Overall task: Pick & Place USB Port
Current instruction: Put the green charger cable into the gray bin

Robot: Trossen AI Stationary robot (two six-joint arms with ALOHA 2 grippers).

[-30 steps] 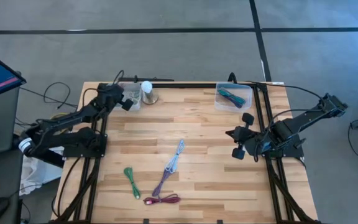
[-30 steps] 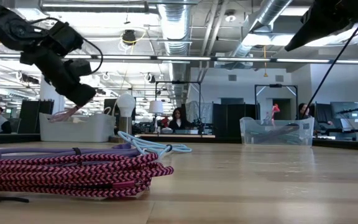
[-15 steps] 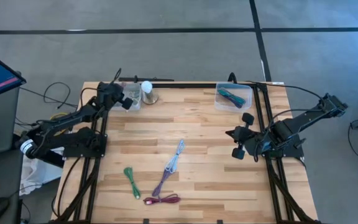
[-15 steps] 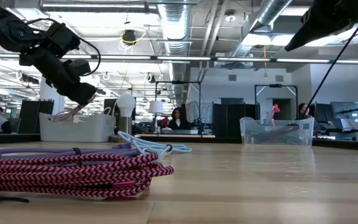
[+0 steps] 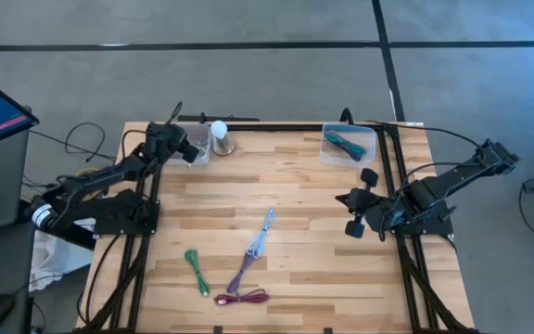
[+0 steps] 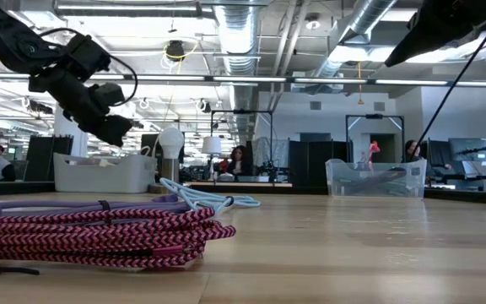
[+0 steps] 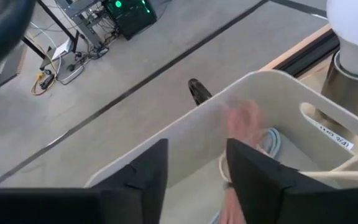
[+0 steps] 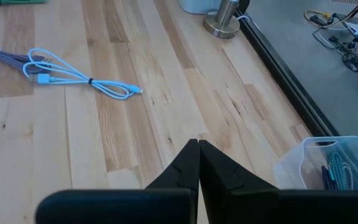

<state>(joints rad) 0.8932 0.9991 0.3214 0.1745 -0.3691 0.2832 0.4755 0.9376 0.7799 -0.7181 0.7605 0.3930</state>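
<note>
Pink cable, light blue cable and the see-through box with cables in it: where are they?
pink cable [image 6: 99,236]: low view, middle of the braided coil.
light blue cable [image 8: 73,78]: right wrist view, middle of the bundled strands, left of the tie.
see-through box [image 5: 370,141]: high view, its right rim.

A small printed tag inside the white bin is too blurred to read.

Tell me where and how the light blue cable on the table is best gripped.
Grip the light blue cable at its banded middle, where a dark tie pinches the strands into one narrow bundle. Come straight down from above, fingers closing across the bundle, since it lies flat on the wooden table; its looped end spreads too wide. The right gripper is probably nearer.
</note>
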